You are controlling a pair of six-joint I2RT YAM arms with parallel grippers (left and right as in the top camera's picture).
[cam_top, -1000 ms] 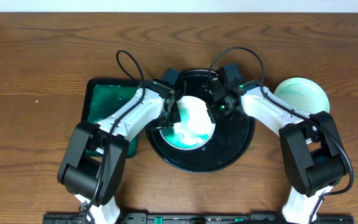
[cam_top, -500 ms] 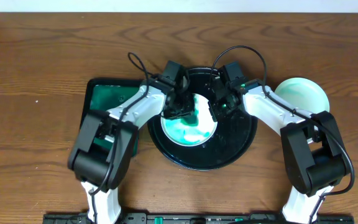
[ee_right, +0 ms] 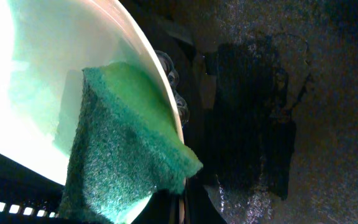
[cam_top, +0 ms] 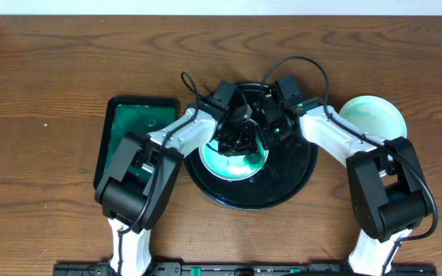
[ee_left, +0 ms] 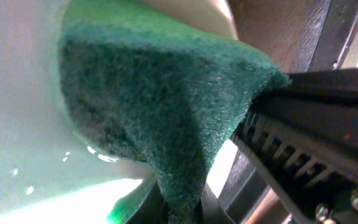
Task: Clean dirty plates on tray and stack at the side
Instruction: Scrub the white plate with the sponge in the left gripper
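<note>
Green sponge point(ee_left: 166, 106) clenched in my left tool point(cam_top: 235, 142) presses the plate point(cam_top: 232, 162) on the black tray point(cam_top: 291, 172). My right tool point(cam_top: 265, 132), grip unclear, crowds its right rim. My left arm has swung rightward since earlier.

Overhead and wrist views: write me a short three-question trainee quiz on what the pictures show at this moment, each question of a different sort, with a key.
1. What does the left hand hold? A. a sponge B. a brush C. nothing
2. True or false: a pale plate lies outside the black tray, to its right.
3. What colour is the plate in the black tray?

Key: 1 A; 2 true; 3 pale green.
</note>
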